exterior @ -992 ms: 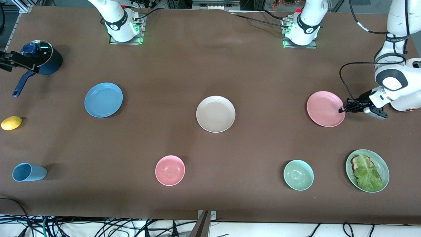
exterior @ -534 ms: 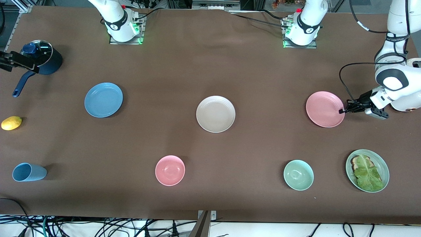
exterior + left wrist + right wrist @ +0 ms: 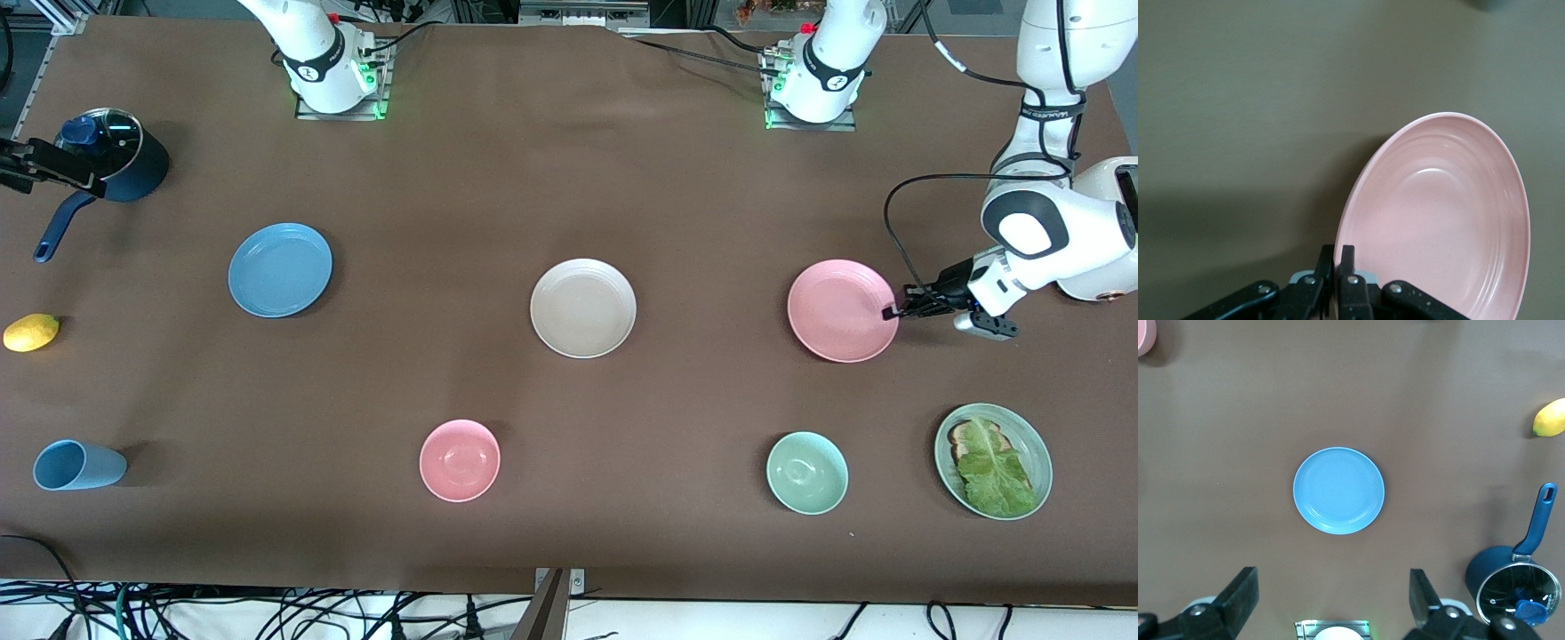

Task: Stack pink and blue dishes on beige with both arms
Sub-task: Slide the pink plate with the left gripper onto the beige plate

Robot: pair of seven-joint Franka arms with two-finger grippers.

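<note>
At the right side of the front frame, the left gripper (image 3: 889, 313) has its jaws clenched on the rim of the pink plate (image 3: 840, 309), pinching the edge that faces the left arm's end of the worktop (image 3: 569, 178). The left wrist picture shows the pink plate (image 3: 1438, 220) tilted, with a dark shadow under its raised side, and the left gripper (image 3: 1337, 263) nipping its rim at the lower middle of the frame. Centre frame, the beige plate (image 3: 583, 308) lies flat and bare, well apart from the pink one. Toward the right arm's end, the blue plate (image 3: 280, 269) lies flat on the worktop. The right gripper (image 3: 1331, 587) hangs high over the blue plate (image 3: 1339, 491) with its jaws spread wide and released, holding nothing. Lower in the front frame stand a pink bowl (image 3: 460, 460), a green bowl (image 3: 807, 472) and a green plate of toast and lettuce (image 3: 993, 460)
</note>
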